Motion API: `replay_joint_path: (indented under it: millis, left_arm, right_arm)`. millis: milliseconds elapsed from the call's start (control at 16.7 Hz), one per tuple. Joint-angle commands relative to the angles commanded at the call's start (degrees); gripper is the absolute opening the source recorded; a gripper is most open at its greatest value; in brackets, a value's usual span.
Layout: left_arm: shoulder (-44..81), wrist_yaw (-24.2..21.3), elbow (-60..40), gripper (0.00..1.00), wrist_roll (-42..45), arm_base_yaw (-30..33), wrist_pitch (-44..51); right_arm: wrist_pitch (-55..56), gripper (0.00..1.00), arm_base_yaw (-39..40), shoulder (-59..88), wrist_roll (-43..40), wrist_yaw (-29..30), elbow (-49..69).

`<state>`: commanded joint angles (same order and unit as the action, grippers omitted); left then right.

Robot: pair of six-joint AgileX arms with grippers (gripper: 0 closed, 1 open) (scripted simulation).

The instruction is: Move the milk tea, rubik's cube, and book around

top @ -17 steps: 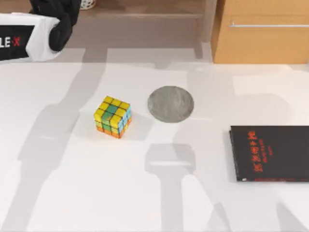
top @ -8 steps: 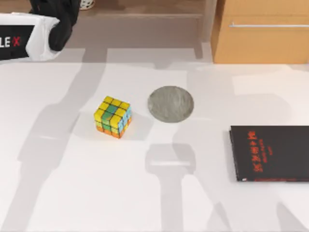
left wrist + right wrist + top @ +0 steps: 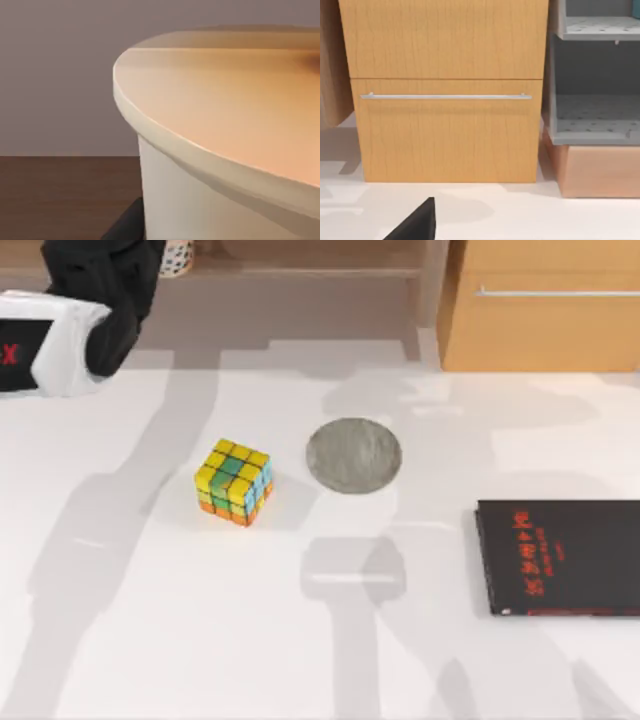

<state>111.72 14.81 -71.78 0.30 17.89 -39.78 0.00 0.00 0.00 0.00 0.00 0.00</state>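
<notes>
Bright, even light; soft overlapping shadows

Left arm (image 3: 70, 315): white boxy link with black panel, red letter marking; glossy black segment above it.

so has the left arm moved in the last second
Yes. In the top view the left arm has shifted toward the left edge and slightly nearer, judged against the rubik's cube, which stays put beside the grey disc.
</notes>
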Motion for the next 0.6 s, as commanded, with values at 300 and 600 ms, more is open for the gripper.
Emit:
replay_joint_path:
  millis: [300,600]
  left_arm:
    - [-8.24,1.77,10.27,0.00,0.13,1.50,-2.41]
    - [-8.26,1.90,10.31,0.00,0.15,1.34,-2.48]
  right_arm:
    - [0.00,1.00,0.00,0.00,0.00,0.00,0.00]
    - [0.00,1.00,0.00,0.00,0.00,0.00,0.00]
